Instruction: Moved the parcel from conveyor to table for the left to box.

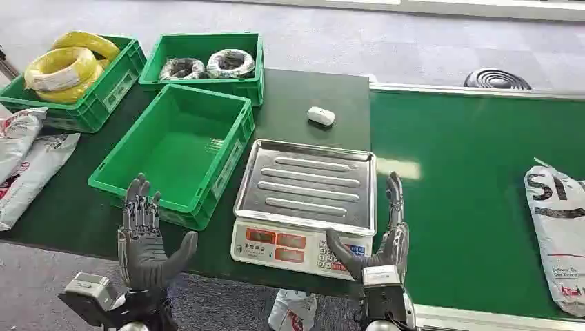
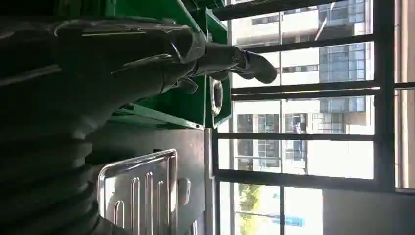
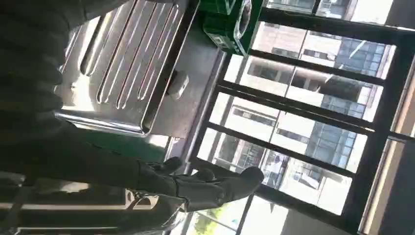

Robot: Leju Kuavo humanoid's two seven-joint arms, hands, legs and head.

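At the lower edge of the head view, the left hand [image 1: 143, 249] and right hand [image 1: 383, 245] hover with fingers spread, holding nothing, either side of the scale [image 1: 303, 200] on the table [image 1: 303, 96]. The parcel [image 1: 560, 234] lies at the right edge on the conveyor [image 1: 469, 179], its long axis running near to far. An empty green crate [image 1: 181, 153] sits at centre left.

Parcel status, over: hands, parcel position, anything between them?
Left hand and right hand open, holding nothing. White plastic parcel with black lettering lies on green conveyor belt, at its right edge, untouched. Steel-topped weighing scale sits between the hands.
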